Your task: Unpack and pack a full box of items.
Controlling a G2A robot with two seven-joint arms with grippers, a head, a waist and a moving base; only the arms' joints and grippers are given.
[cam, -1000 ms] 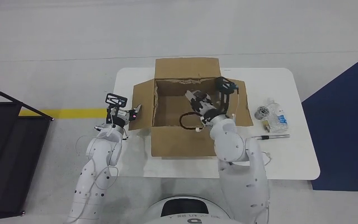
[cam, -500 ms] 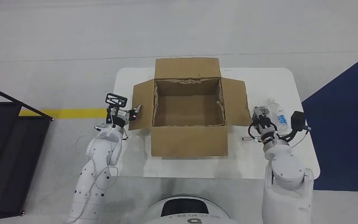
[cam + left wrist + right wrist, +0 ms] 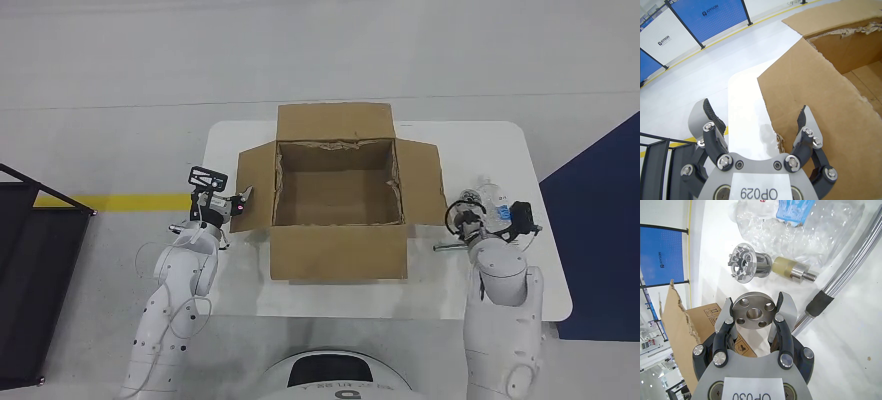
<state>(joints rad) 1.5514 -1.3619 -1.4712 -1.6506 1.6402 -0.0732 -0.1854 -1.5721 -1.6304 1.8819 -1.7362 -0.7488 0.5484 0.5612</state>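
Box open; right end effector pts at a slant, clamping metal disc.

A white label with a short code, seen upside down, sits on the plate of the left gripper, and a matching sticker sits on the right gripper. The box wall bears framed handling symbols, one with two upward arrows. The floor panels carry a logo and a word, and the blue tag on the bag is illegible.

Left gripper fingers spread, right gripper clamping metal disc
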